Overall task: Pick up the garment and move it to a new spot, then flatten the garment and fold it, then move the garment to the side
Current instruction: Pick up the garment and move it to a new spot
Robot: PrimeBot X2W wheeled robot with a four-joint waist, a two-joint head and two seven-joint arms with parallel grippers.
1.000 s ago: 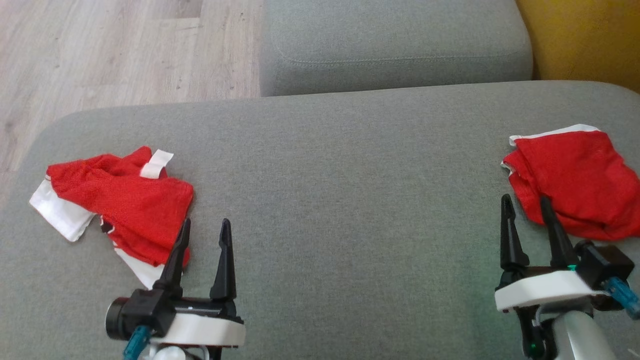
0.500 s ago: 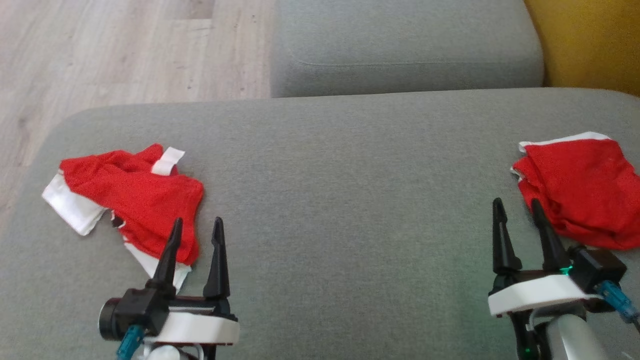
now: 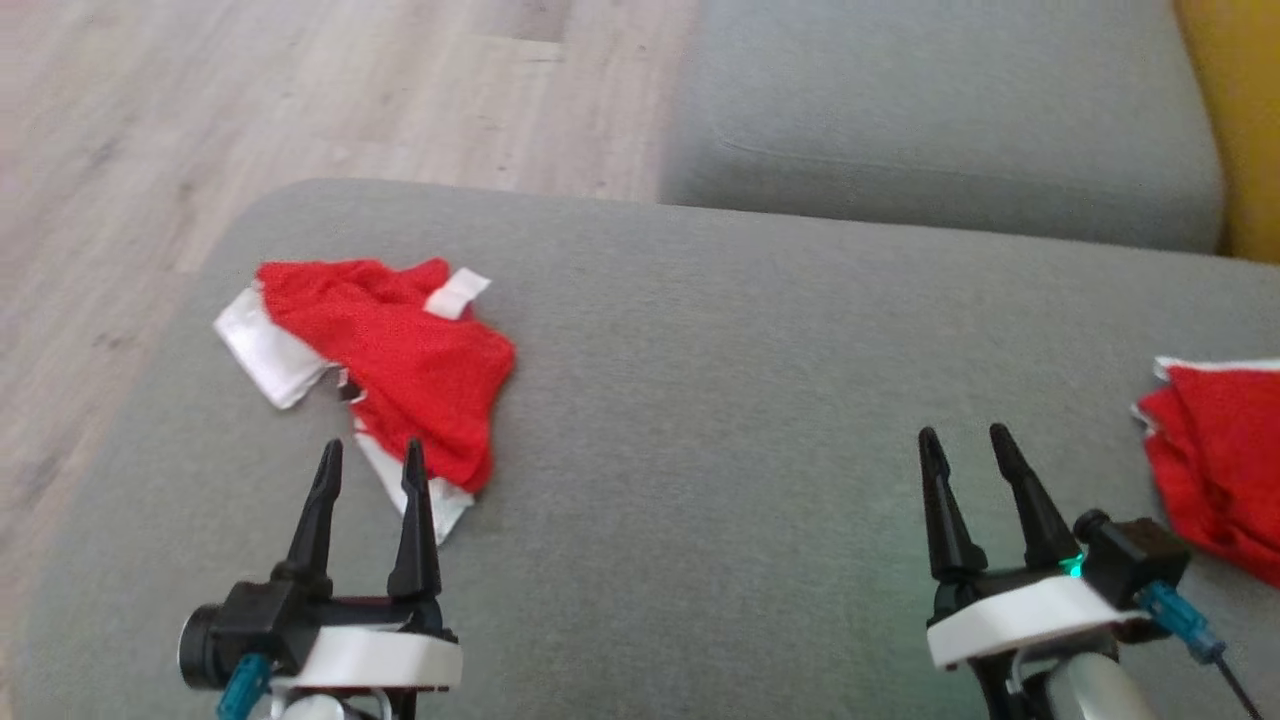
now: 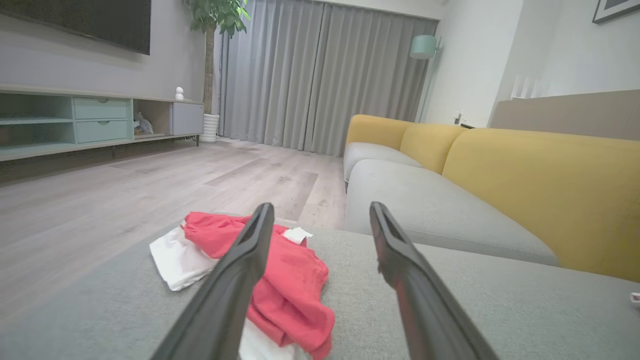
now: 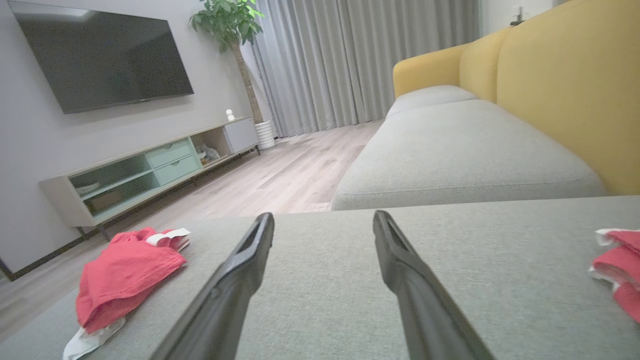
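A crumpled red garment [image 3: 400, 370] with white trim lies at the left end of the grey sofa cushion [image 3: 720, 380]. It also appears in the left wrist view as the garment [image 4: 295, 280] and in the right wrist view as the garment [image 5: 125, 270]. My left gripper [image 3: 371, 447] hovers open just in front of its near edge, empty, with its fingers pointing at the cloth [image 4: 321, 206]. A second red garment [image 3: 1215, 460], more neatly bunched, lies at the right edge. My right gripper [image 3: 964, 433] is open and empty to its left, over bare cushion [image 5: 323, 215].
A second grey seat cushion [image 3: 940, 120] lies beyond, with the yellow backrest [image 3: 1240, 120] at far right. Wooden floor [image 3: 200, 130] borders the cushion's left and far-left edges. A TV cabinet [image 5: 150, 170] stands across the room.
The head camera has turned left, so the whole picture has shifted right and the right garment is now cut off at the edge. Both grippers stay open and empty.
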